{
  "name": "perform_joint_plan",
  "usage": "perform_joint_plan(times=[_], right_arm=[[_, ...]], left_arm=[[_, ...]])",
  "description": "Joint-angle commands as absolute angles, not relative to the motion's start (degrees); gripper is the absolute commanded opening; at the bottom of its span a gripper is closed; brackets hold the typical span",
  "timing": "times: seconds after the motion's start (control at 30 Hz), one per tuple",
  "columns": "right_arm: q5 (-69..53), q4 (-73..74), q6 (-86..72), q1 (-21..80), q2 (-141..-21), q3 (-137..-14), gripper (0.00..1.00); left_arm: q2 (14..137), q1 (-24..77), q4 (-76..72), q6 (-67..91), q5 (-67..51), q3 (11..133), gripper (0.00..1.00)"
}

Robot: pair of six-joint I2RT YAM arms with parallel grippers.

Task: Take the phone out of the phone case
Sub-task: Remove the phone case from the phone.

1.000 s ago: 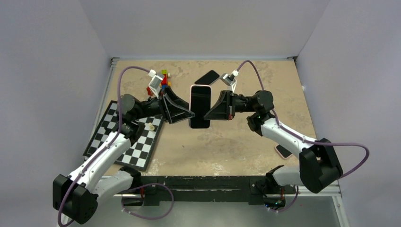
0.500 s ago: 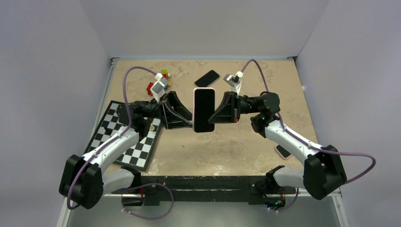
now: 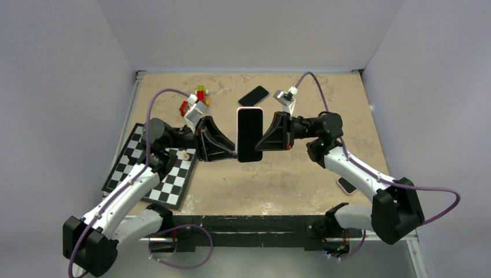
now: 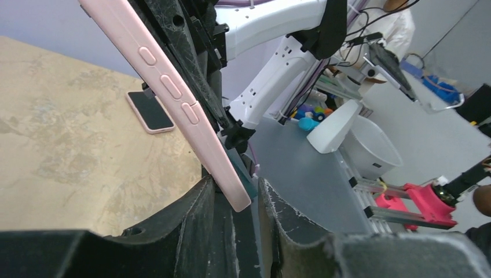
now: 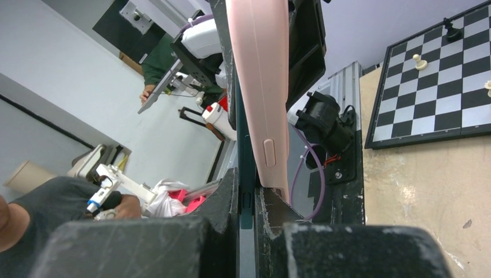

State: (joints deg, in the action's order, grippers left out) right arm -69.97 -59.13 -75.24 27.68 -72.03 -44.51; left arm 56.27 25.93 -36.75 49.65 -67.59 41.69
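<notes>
The black-screened phone [image 3: 249,134] sits seated in its pink soft-plastic case [image 4: 191,113], held aloft over the middle of the sandy desk [image 3: 301,174], screen facing up; the left end effector [image 3: 234,152] is part open around the case's left edge, the right end effector [image 3: 258,143] clamped on its right edge; separation looks unstarted; next, I judge, one side must pinch only the rim and peel it back while the other steadies the phone.

Shows pink on the phone case [image 4: 173,98], black on the phone [image 3: 249,136], black-and-white checks on the chessboard [image 3: 145,176], mottled tan on the table [image 3: 289,174].
</notes>
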Motion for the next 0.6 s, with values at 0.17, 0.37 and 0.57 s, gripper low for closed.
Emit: perform_joint_plan(times=[0.17, 0.37, 0.57], right_arm=[[-67.27, -64.69, -76.77, 27.51, -72.92, -48.02, 0.0], [-67.27, -65.49, -76.98, 28.17, -72.48, -48.07, 0.0], [-67.82, -66.78, -77.75, 28.65, -71.98, -47.55, 0.0]], left_arm=[[53.97, 26.89, -19.19, 33.57, -65.72, 44.42, 0.3], [53.96, 26.98, -14.37, 30.04, -64.6, 46.53, 0.26], [54.07, 27.03, -12.16, 28.39, -63.36, 46.52, 0.23]])
